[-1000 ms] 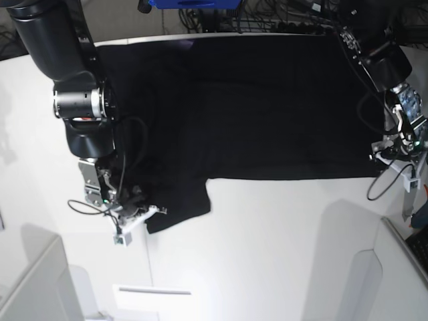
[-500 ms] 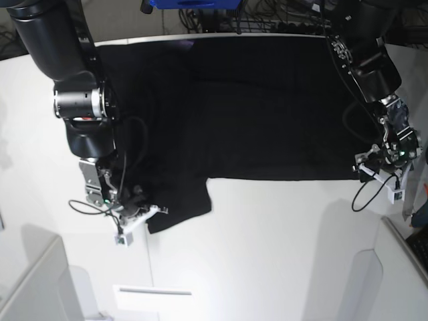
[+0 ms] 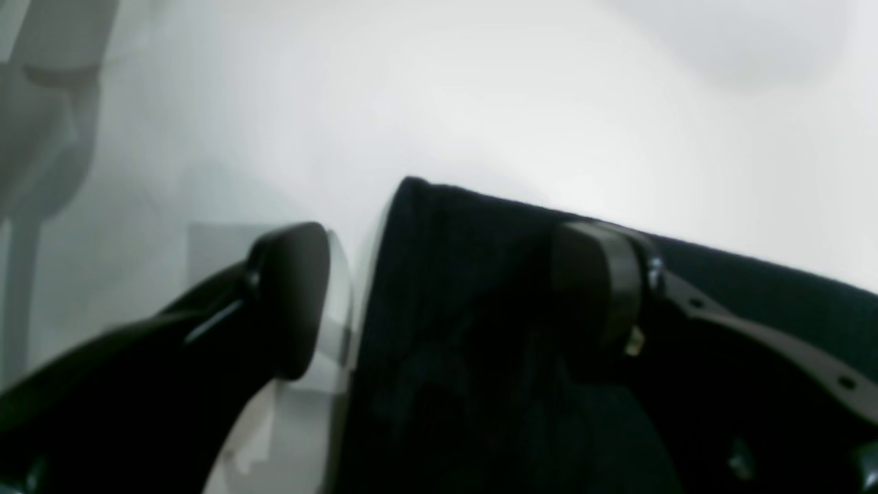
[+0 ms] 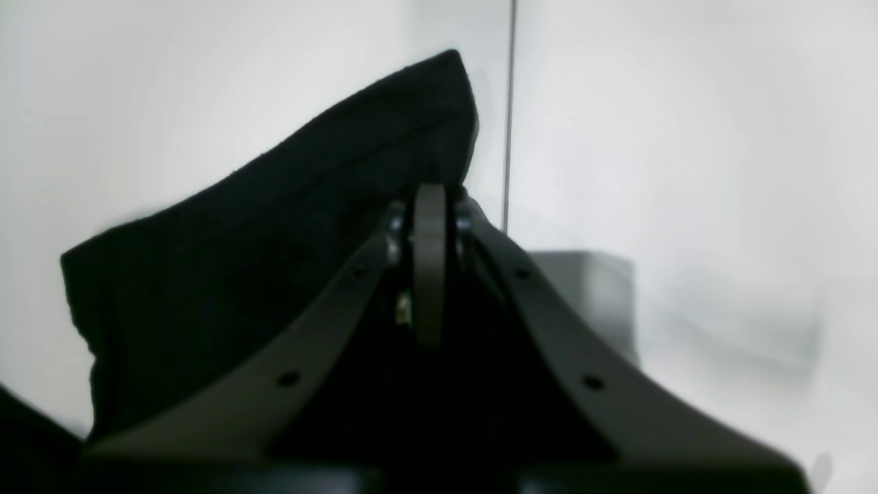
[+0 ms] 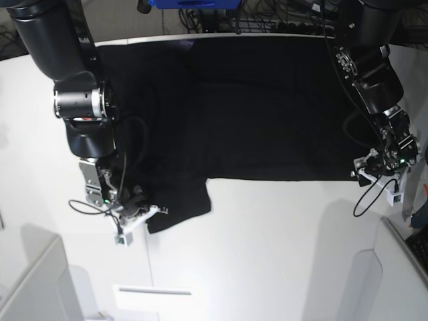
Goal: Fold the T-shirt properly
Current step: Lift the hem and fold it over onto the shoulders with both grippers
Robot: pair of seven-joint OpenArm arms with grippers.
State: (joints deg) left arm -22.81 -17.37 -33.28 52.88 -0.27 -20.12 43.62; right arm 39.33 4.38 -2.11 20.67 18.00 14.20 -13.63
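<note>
So the T-shirt (image 5: 261, 107) is spread flat, plain black side up, over most of the far half of the white table (image 5: 267, 247). Its near hem runs straight across the middle, and one flap hangs lower on the base view's left, prob a sleeve but can't say for sure

Right gripper (image 5: 137, 215) sits at that lower flap, near the corner. In the right wrist cam the jaws are clenched tight together w/ black cloth bunched up right around the fingertips (image 4: 430, 274). Looks pinched on the fabric, and a fold of the shirt stands up behind them

Left gripper (image 5: 378, 167) is at the other end, on the hem corner at the base view's right. Jaws spread apart, not gripping anything. In the left wrist cam one finger (image 3: 291, 295) is over bare table just beside the shirt's edge, and the other finger (image 3: 597, 295) is over the cloth, so the corner lies between them. Can't tell if either pad actually touches the fabric, pic's too blurry
</note>
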